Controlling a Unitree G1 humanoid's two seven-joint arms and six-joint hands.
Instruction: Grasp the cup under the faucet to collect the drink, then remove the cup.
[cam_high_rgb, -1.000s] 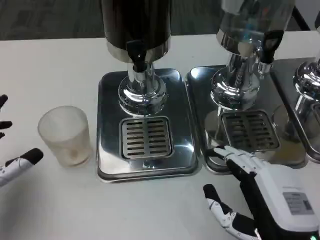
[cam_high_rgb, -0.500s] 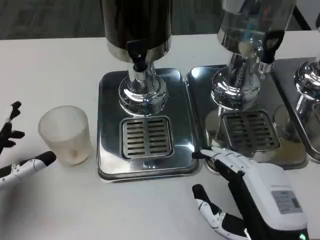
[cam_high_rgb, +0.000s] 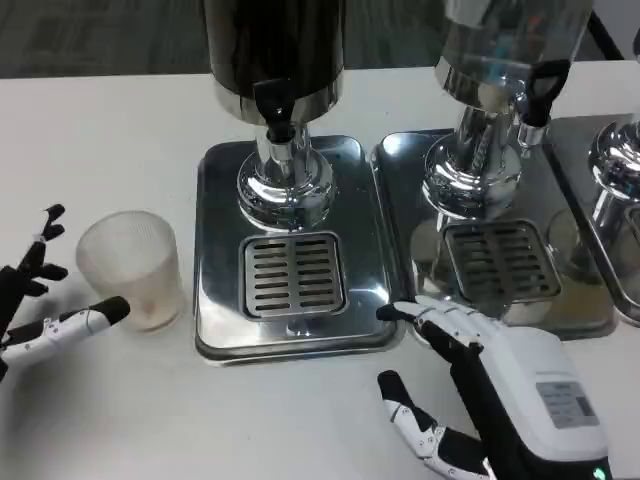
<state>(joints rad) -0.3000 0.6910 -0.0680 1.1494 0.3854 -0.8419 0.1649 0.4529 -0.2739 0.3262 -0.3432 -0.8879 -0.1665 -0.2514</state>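
The cup (cam_high_rgb: 131, 270) is a frosted, translucent plastic tumbler with a pale, milky wall. It stands upright on the white table (cam_high_rgb: 100, 130), to the left of the steel drip tray (cam_high_rgb: 215, 250), and it is not under the faucet (cam_high_rgb: 276, 110). Through its wall a faint yellowish tint shows near the bottom, but I cannot tell if this is liquid.

The left hand (cam_high_rgb: 40, 305) is at the left edge of the picture, released and holding nothing. Its fingers are spread: one black fingertip (cam_high_rgb: 115, 310) lies just beside the lower part of the cup (whether it touches the wall I cannot tell), and other fingertips point up to the left of the cup.

The right hand (cam_high_rgb: 480, 385) is low on the right side, also unclenched and empty, with fingers apart. Its fingertips (cam_high_rgb: 415, 315) reach to the front right corner of the drip tray, and the thumb is spread toward the left above the table.

The dark dispenser (cam_high_rgb: 272, 50) stands on a chrome base at the back of the tray, with a black tap, and a slotted grille (cam_high_rgb: 292, 275) is in front of it. A second dispenser (cam_high_rgb: 500, 50) with a clear tank stands on the next tray (cam_high_rgb: 400, 200) to the right.

On the white back of the right hand is a small label (cam_high_rgb: 563, 400) with print, but the writing is too small to read.
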